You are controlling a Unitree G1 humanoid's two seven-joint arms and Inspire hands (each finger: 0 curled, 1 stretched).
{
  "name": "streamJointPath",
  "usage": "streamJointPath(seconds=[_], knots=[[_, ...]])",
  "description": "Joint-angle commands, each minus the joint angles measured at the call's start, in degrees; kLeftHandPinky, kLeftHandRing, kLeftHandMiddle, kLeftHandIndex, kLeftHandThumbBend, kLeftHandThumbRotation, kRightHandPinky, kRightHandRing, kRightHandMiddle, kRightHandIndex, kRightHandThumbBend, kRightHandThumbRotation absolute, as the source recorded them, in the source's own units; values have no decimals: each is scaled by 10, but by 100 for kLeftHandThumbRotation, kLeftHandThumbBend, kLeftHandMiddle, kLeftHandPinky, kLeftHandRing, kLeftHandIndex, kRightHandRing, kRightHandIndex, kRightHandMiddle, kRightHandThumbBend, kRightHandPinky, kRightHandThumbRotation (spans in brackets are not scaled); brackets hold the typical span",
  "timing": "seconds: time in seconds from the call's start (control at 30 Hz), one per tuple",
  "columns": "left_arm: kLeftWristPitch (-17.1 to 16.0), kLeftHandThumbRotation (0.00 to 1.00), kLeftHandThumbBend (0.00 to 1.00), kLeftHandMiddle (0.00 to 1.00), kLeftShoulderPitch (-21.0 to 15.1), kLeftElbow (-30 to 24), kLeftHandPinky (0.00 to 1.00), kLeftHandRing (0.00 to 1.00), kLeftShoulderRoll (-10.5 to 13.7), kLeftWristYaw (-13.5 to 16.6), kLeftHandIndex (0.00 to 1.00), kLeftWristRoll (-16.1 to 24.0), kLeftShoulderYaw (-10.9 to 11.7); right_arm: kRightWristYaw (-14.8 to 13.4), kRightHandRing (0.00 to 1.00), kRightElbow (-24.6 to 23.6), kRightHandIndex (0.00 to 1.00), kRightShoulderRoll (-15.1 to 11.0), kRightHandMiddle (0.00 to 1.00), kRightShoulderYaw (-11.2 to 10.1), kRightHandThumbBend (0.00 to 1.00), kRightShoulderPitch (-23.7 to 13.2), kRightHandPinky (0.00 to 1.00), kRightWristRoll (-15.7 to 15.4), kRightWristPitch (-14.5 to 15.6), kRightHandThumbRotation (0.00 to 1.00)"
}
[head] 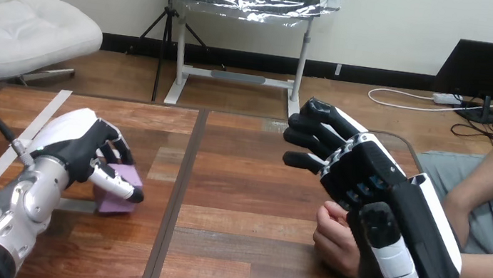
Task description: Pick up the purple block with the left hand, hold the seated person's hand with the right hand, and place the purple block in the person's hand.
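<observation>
Left arm (11, 212): silver forearm rises from the bottom-left corner, over the left side of the table (245, 182). Left hand (81, 142): white back uppermost, fingers curled down onto the purple block (112, 205), thumb laid across its near side. Right hand (373, 192): raised above the table's right side, palm turned leftward, fingers spread and only slightly bent, thumb nearest the camera.

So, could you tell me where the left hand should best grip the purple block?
Probably across its near and far faces, from above at the left. The purple block sits flat with upright sides; the left hand has its thumb on the near face, fingers curled over the far one.
</observation>
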Motion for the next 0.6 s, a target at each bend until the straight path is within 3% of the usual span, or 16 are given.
streamJointPath(seconds=[0.0, 0.3, 0.57], knots=[[-7, 0, 65, 45, -12, -77, 28, 36, 13, -3, 51, -17, 17, -17, 84, 14, 85, -2, 83, -28, 91, -51, 78, -29, -26, 81], [4, 0, 65, 42, 20, -167, 24, 32, 13, -20, 50, -38, 40, -26, 84, 39, 84, -22, 84, -59, 92, -81, 76, -61, -31, 83], [32, 0, 64, 45, 48, -255, 27, 36, 13, -32, 50, -41, 53, -31, 82, 72, 82, -42, 83, -87, 94, -109, 75, -85, -41, 83]])
